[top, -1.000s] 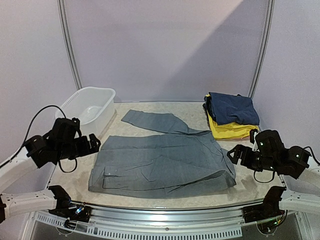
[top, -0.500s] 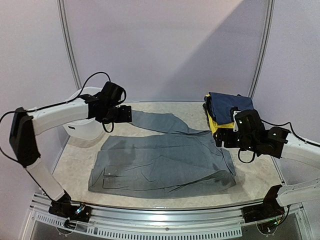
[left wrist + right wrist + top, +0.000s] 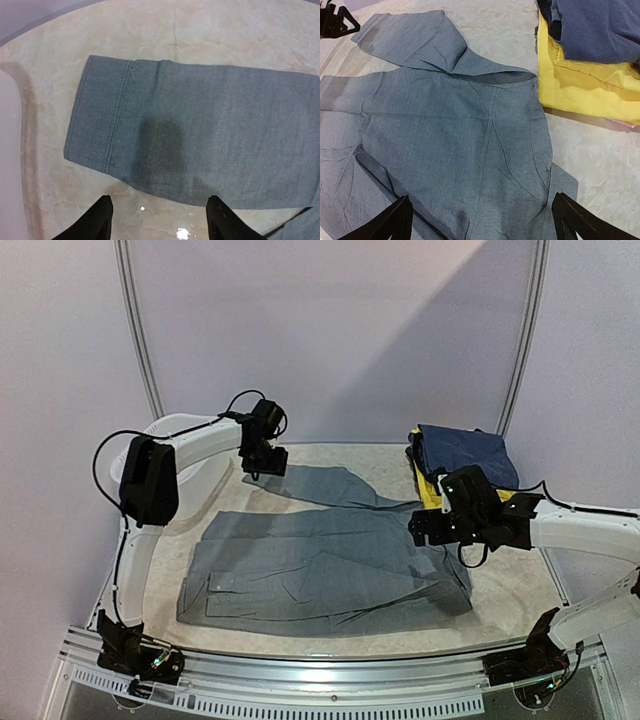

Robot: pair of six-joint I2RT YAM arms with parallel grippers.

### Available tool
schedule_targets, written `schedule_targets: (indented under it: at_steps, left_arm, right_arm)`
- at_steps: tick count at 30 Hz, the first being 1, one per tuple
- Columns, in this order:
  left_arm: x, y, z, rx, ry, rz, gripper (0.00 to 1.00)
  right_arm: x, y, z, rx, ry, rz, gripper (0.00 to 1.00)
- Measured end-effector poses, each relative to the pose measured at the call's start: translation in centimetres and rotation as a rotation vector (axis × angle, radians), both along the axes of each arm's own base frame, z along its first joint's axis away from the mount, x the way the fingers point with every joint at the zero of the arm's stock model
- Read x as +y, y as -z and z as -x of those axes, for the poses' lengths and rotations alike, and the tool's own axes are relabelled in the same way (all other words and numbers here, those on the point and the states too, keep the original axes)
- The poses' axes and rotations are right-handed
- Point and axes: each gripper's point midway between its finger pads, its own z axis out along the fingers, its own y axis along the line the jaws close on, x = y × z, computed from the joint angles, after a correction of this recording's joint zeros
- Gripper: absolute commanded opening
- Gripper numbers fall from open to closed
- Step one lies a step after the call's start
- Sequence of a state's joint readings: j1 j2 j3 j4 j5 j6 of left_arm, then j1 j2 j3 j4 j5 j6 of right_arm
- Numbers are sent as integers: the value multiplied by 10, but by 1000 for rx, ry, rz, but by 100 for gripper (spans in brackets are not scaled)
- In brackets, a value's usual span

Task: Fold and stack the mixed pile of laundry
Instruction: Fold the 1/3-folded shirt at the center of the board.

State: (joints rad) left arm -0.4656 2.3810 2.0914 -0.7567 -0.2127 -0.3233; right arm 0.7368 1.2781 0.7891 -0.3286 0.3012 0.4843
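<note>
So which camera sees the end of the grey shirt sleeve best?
The left wrist view: the shirt sleeve's cuff is close up, stitching clear. The top view shows it small; the right wrist view catches it in its top left corner.

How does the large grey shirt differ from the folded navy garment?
The large grey shirt lies spread out, one sleeve angled far left; the navy garment is folded compactly. The shirt covers far more area than the navy garment. The shirt rests on the beige table; the navy garment tops a folded yellow garment. Both are soft cloth.

left fingers (image 3: 97, 222) parted — right fingers (image 3: 390, 222) spread wide
</note>
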Motion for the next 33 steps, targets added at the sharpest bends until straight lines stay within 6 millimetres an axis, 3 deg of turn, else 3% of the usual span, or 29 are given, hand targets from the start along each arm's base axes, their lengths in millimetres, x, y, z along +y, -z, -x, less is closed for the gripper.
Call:
schedule_targets:
  at_steps: [5,10,17,21,24,30,33]
  left_arm:
    - [13,23,-8,56,7,-49,52]
    - [29,37,-7,104,0,-62,47]
    - [30,60,-5,151,20,-47,37]
    - [27,62,-8,150,31,-20,23]
    - [22,63,-11,143,43,3,0]
    - [13,64,-15,116,58,64,0]
    - [8,62,-4,112,73,106,0]
  right_arm:
    - [6,7,0,20,-19,-6,98]
    - [10,13,0,36,-31,-3,98]
    - [19,17,-4,58,-53,-2,97]
    - [23,18,-6,63,-63,-8,97]
    - [24,20,-6,68,-64,-7,97]
    - [30,15,-11,66,-67,-24,99]
    - [39,8,-19,61,-62,-49,99]
